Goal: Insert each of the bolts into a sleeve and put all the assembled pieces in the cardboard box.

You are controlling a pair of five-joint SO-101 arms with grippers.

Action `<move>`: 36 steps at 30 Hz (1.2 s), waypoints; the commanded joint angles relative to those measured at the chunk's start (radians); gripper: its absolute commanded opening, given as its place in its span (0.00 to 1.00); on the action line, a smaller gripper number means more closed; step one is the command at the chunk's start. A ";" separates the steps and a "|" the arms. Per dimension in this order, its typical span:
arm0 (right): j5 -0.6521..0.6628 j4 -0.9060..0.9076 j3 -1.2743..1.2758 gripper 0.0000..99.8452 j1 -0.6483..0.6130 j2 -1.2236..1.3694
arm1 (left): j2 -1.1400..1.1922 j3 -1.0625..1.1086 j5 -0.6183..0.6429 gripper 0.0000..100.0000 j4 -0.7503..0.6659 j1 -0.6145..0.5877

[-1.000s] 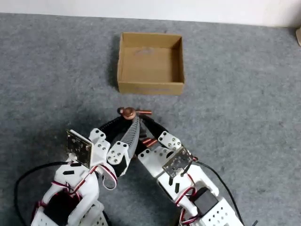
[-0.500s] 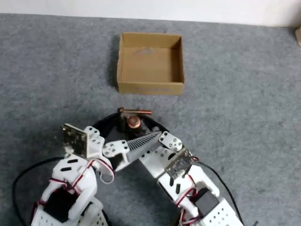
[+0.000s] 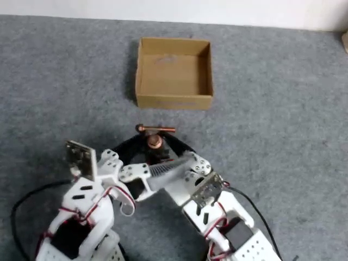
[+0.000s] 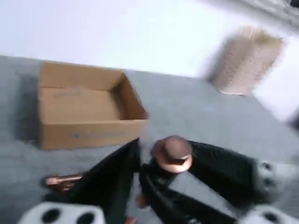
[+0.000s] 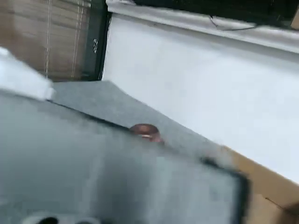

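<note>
A copper bolt (image 3: 155, 141) with a round head stands upright between the tips of both arms, just in front of the cardboard box (image 3: 174, 73). My left gripper (image 3: 156, 153) is wide open, with the head (image 4: 171, 153) showing above the black fingers (image 4: 112, 182). My right gripper (image 3: 174, 148) sits close beside it, its black finger (image 4: 224, 172) on the other side of the head. The bolt head (image 5: 145, 130) peeks over a blurred grey finger. A second long copper piece (image 3: 156, 129) lies on the carpet between bolt and box.
The open box (image 4: 84, 105) holds nothing and stands on grey carpet (image 3: 272, 119). The two arms cross low in the high view, the left arm's toothed finger (image 3: 168, 166) lying over the right arm. A white wall runs behind the box.
The left wrist has rolled and its camera swung left. The round-headed bolt came back from over the lying piece toward the arms. The right arm hardly moved.
</note>
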 commanded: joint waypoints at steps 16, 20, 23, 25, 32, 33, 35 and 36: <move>-0.006 0.004 0.139 0.00 -0.002 -0.008 | -0.008 -0.097 -0.141 0.00 -0.230 0.041; -0.006 0.004 0.139 0.00 -0.002 -0.008 | -0.008 -0.097 -0.141 0.00 -0.282 0.058; -0.006 0.004 0.139 0.00 -0.002 -0.008 | -0.008 -0.094 -0.140 0.00 -0.282 0.051; -0.006 0.004 0.139 0.00 -0.002 -0.008 | -0.008 -0.090 -0.140 0.00 -0.278 0.051; -0.006 0.004 0.139 0.00 0.001 -0.008 | -0.008 0.022 -0.144 0.00 -0.269 0.097; -0.006 0.004 0.139 0.00 0.002 -0.008 | -0.008 0.024 -0.144 0.00 -0.270 0.090; -0.006 0.004 0.139 0.00 0.008 -0.008 | -0.008 0.021 -0.144 0.00 -0.270 0.090; -0.006 0.004 0.139 0.00 0.010 -0.008 | -0.008 0.021 -0.144 0.00 -0.270 0.090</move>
